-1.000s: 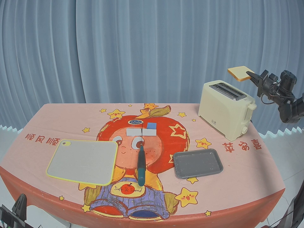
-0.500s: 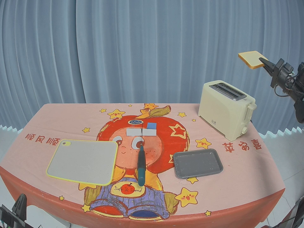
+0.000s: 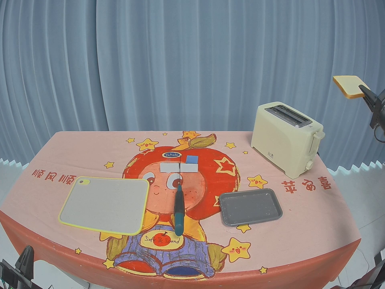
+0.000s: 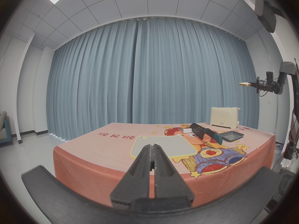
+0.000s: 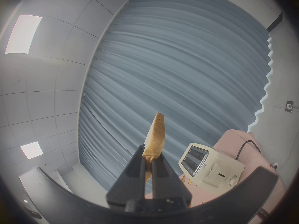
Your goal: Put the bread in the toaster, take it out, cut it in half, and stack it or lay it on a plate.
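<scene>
My right gripper (image 3: 364,91) is shut on a slice of bread (image 3: 349,86), held high in the air to the right of the toaster and beyond the table's right edge. The bread (image 5: 155,138) stands edge-on between the fingers of the right gripper (image 5: 149,159). The cream toaster (image 3: 287,138) stands at the table's back right, slots empty; it also shows below the bread (image 5: 210,168). A knife (image 3: 179,205) with a teal handle lies mid-table. My left gripper (image 4: 152,157) is shut, low in front of the table's left corner.
A grey cutting board with a yellow rim (image 3: 105,204) lies front left. A dark grey tray (image 3: 250,207) sits front right, in front of the toaster. White and blue cards (image 3: 179,166) lie behind the knife. A power cord (image 5: 246,147) runs from the toaster.
My right arm has carried the bread up and away from above the toaster, out to the right past the table's edge. The left arm and the table's objects have not moved.
</scene>
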